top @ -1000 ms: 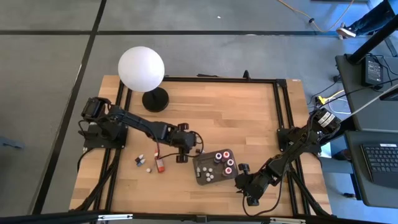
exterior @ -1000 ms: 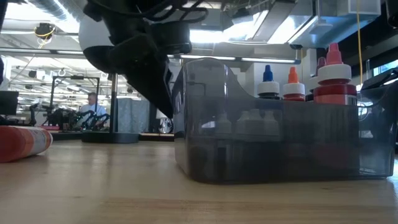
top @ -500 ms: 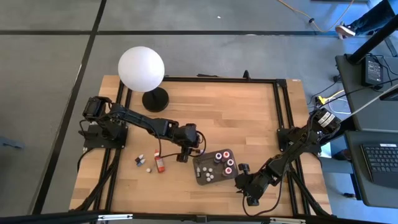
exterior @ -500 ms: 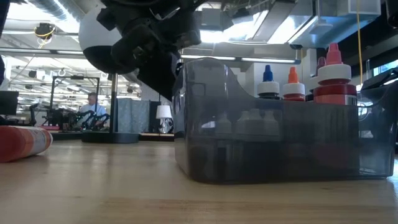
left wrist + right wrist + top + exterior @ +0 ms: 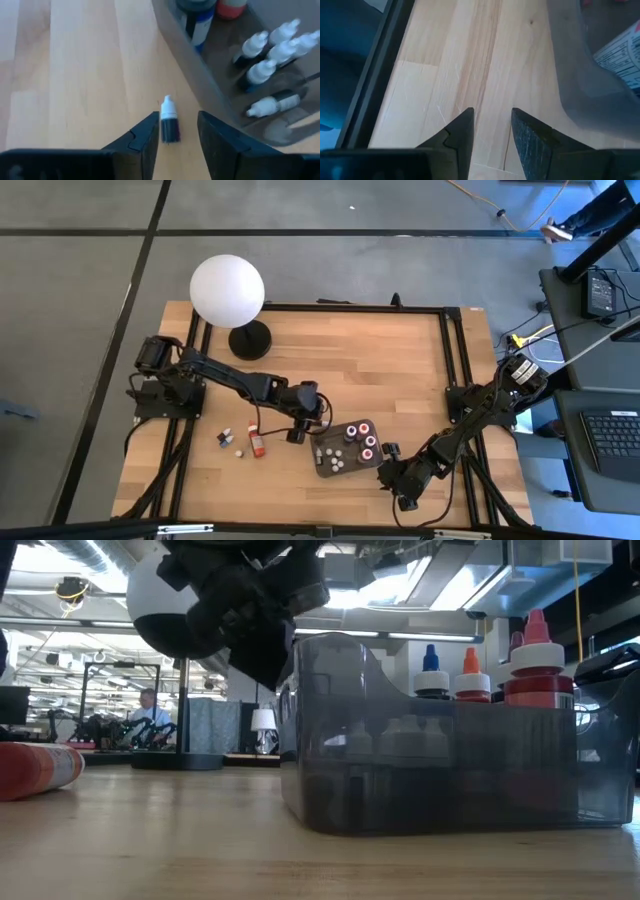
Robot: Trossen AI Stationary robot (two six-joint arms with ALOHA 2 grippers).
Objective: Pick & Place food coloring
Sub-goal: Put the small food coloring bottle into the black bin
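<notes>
A tiny dark dropper bottle with a white cap (image 5: 169, 125) lies on its side on the wooden table, close to the dark grey tray (image 5: 326, 436). My left gripper (image 5: 177, 117) hangs open above it, pointing down at a slant, one finger on each side without touching. In the tray, several food coloring bottles (image 5: 262, 67) lie or stand, among them a blue-capped (image 5: 431, 670), an orange-capped (image 5: 471, 675) and a red one (image 5: 535, 665). My right gripper (image 5: 492, 111) waits open over bare table at the tray's near right corner (image 5: 388, 452).
A red bottle (image 5: 256, 443) lies on its side left of my left gripper, and two tiny bottles (image 5: 225, 437) (image 5: 240, 450) lie beyond it. A white globe lamp (image 5: 228, 290) stands at the far left. Black rails (image 5: 455, 360) frame the table. The far half of the table is bare wood.
My left gripper has rolled at the wrist and tipped, its fingers shifting a little toward the tray's left wall. Its fingers keep the same gap.
</notes>
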